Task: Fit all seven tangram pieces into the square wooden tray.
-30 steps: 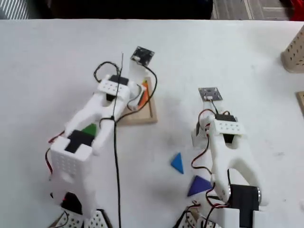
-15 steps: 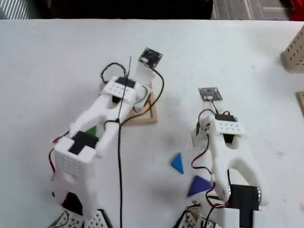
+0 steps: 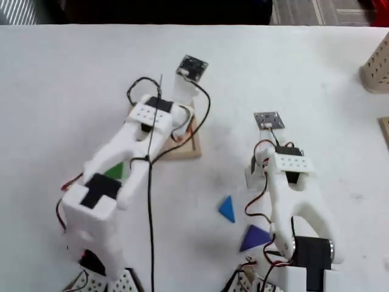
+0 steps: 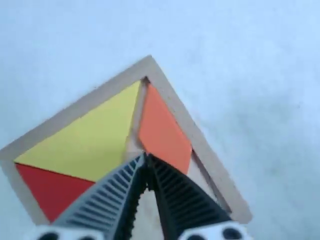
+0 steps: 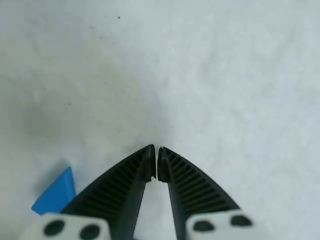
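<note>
On the counter [image 3: 73, 73] the square wooden tray [image 3: 182, 151] sits mid-frame, already holding a yellow piece [image 4: 95, 140], an orange piece [image 4: 162, 135] and a red piece [image 4: 50, 187]. The left gripper [image 4: 146, 161] hangs over it, jaws together and empty; the right gripper [image 5: 154, 162], likewise together and empty, hovers near the blue triangle [image 3: 227, 208]. Filling looks partway: next, a gripper must open over that, the purple triangle [image 3: 254, 237] or the green piece [image 3: 114, 170], all lower in the frame
</note>
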`<move>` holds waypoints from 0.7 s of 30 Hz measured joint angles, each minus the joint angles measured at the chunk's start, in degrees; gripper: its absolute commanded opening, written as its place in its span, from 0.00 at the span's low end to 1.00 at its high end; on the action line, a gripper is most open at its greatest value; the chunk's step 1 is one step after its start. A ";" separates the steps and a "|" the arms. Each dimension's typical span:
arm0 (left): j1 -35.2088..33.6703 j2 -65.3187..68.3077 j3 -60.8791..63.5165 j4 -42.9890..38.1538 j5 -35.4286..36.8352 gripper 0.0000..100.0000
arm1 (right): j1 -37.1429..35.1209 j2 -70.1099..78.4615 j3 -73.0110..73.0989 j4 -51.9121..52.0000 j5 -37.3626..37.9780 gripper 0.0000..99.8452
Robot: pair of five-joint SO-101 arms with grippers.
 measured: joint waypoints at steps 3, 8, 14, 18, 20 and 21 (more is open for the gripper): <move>1.05 -4.75 3.25 0.00 1.23 0.02 | 0.00 0.00 0.00 0.00 0.00 0.02; 6.86 -7.03 8.79 0.00 1.49 0.02 | 0.00 0.00 0.00 0.00 0.00 0.02; 9.05 -5.36 11.25 -3.60 1.67 0.02 | 0.00 0.00 0.00 0.00 0.00 0.02; 7.91 -1.41 9.85 -4.04 1.76 0.02 | 0.00 0.00 0.00 0.00 0.00 0.02; 6.68 0.53 7.38 -4.04 1.76 0.02 | 0.00 0.00 0.00 0.00 0.00 0.02; 6.15 1.49 6.15 -3.78 1.76 0.02 | 0.00 0.00 0.00 0.00 0.00 0.02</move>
